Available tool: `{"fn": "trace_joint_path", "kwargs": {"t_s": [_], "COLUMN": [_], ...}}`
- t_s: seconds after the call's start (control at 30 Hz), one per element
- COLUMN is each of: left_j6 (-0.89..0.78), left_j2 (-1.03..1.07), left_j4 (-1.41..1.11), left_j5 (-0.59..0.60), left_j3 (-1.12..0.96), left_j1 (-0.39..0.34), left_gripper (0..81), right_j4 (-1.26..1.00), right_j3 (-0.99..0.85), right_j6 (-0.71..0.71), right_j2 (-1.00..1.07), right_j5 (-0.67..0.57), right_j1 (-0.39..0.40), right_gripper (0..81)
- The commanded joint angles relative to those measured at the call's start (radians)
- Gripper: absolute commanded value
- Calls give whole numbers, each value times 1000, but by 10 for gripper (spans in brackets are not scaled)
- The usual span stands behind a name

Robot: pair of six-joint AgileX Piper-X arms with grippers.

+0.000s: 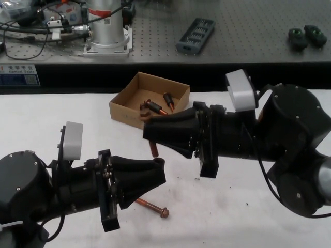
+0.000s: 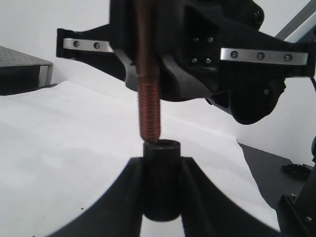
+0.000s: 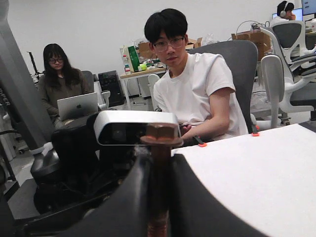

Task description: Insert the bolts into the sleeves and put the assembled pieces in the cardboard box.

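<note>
Left gripper [image 2: 160, 167]: fingers clamped on a black sleeve [image 2: 161, 190], one finger on each side, the sleeve upright with its open end up. Right gripper [image 3: 159, 165]: fingers closed tight on the shank of a copper-coloured bolt [image 2: 148, 106], hex head at the top and thread pointing down. In the left wrist view the bolt hangs a little left of the sleeve's centre, not quite in line with it, and its threaded tip is right at the sleeve's mouth (cannot tell whether it has gone in or only touches the rim). In the high view the two grippers meet nose to nose over the middle of the white table cover [image 1: 243, 206], the right one slightly higher and the left one below it. A cardboard box [image 1: 123, 107] sits open on the cover just beyond the grippers, toward the far edge. Inside it lie at least two assembled pieces [image 1: 155, 108], copper bolts with black sleeves on them, on their sides. A loose bolt [image 1: 153, 207] lies flat on the cover below the left gripper, on the near side, well apart from the box. Past the cover is a perforated metal bench [image 1: 248, 26] with a dark ridged block [image 1: 195, 34] on it.
</note>
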Motion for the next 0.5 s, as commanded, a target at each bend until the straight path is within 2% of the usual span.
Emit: {"fn": "trace_joint_path", "kwargs": {"t_s": [0.0, 0.47], "left_j6": [-7, -8], "left_j2": [-6, -31], "left_j4": [-25, -25], "left_j5": [11, 3], "left_j3": [-4, -4], "left_j1": [4, 4], "left_gripper": [6, 6], "right_j4": [-1, -23], "right_j3": [27, 40], "right_j6": [8, 8], "right_j2": [-4, -4], "right_j5": [23, 40], "right_j1": [5, 9], "right_gripper": [64, 64]}}
